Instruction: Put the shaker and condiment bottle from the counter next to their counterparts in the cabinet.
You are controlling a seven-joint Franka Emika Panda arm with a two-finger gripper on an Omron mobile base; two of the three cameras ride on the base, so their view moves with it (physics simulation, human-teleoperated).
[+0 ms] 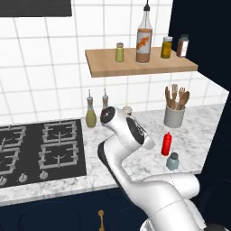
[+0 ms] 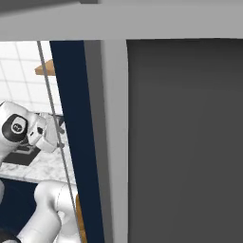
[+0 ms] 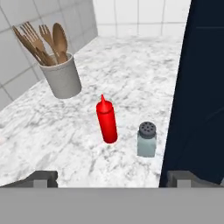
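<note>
Marble bench (image 3: pixel 131 70) lay under the pincer (image 3: pixel 111 177), whose fingertips (image 3: pixel 43 177) stood wide apart, grasping nothing. Ahead of them stood the condiment bottle (image 3: pixel 106 120), upright, with the shaker (image 3: pixel 146 139) just beside it, near a dark panel (image 3: pixel 201 87).

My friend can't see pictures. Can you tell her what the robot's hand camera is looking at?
A red squeeze bottle and a small pale blue-grey shaker stand upright, close together but apart, on a white marble counter. Behind them, a grey pot holds wooden spoons and forks. A dark navy panel fills the right side.
</note>
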